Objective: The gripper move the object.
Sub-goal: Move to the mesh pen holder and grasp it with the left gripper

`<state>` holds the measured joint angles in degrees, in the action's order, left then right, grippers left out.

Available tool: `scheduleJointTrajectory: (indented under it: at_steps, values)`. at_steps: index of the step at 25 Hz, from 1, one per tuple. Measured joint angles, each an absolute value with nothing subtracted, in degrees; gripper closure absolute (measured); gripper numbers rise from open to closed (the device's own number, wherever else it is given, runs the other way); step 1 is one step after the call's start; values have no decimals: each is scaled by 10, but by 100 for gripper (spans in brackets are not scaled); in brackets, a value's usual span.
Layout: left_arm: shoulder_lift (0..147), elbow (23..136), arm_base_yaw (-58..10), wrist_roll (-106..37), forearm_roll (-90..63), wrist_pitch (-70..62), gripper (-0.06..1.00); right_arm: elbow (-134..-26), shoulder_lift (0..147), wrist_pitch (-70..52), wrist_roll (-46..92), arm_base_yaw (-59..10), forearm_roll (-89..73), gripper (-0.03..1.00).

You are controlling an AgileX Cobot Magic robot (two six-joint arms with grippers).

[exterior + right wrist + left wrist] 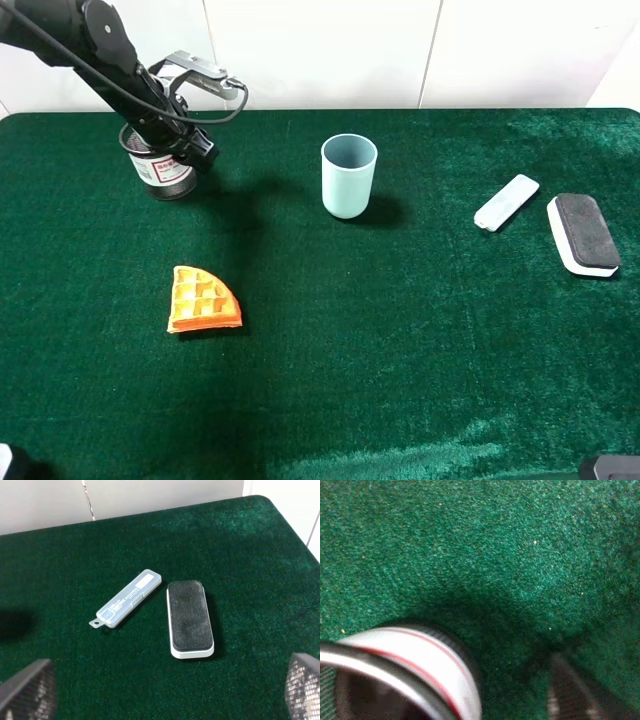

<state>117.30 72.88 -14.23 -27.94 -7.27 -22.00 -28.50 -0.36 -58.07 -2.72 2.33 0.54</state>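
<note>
The black wire-mesh pen cup [160, 172] with a white label in red print stands upright at the table's back left. My left gripper [190, 150] is down at the cup's right rim. In the left wrist view the cup's labelled wall [420, 655] sits close up between the jaws, with one finger [570, 695] outside it and a gap of cloth between them. The jaws look open, astride the wall. My right gripper [160, 705] is open and empty, high at the front right, above the cloth.
A light-blue plastic cup [348, 178] stands at the back centre. An orange waffle wedge [203, 300] lies front left. A grey flat case [506, 202] and a black-topped eraser [584, 232] lie at the right, and the right wrist view shows both, the case [129, 599] and the eraser [189, 619].
</note>
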Motion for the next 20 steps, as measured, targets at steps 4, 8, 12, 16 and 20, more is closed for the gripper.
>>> scheduleJointTrajectory:
  at_steps: [4,8,12,16,20]
  values:
    - [1173,729,-142,-279,-73,-220,75,-285,-4,-581,-27,23,5,27]
    - [1172,729,-142,-281,-67,-220,81,-285,-4,-581,-27,23,5,27]
    - [1172,729,-142,-281,-66,-220,81,-285,-4,-581,-27,23,5,27]
    - [1172,729,-142,-281,-66,-220,81,-285,-4,-581,-27,23,5,27]
    - [1172,737,-142,-281,-66,-232,82,-285,-4,-581,-27,23,5,27]
